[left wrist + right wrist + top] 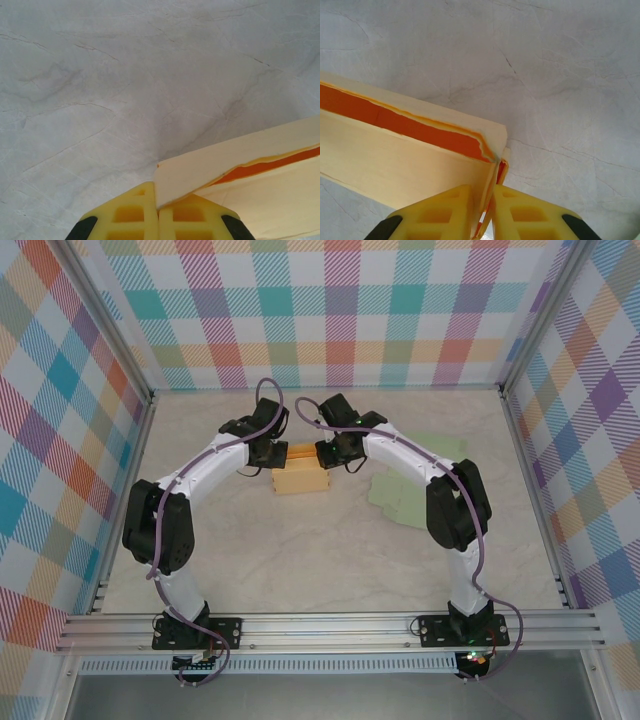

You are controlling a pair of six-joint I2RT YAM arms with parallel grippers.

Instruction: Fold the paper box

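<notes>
The paper box [300,480] is cream outside and orange inside, and lies on the table behind the middle. My left gripper [268,452] is at its left end. In the left wrist view my left gripper [158,207] is shut on a corner of a cream flap of the box [240,165]. My right gripper [330,455] is at the box's right end. In the right wrist view my right gripper [487,210] has its fingers slightly apart around the end wall of the box [395,155], with a thin gap showing beside the paper.
A pale green sheet [410,495] lies flat on the table right of the box, under my right arm. The marbled tabletop [320,570] is bounded by checked walls on three sides and a metal rail at the near edge.
</notes>
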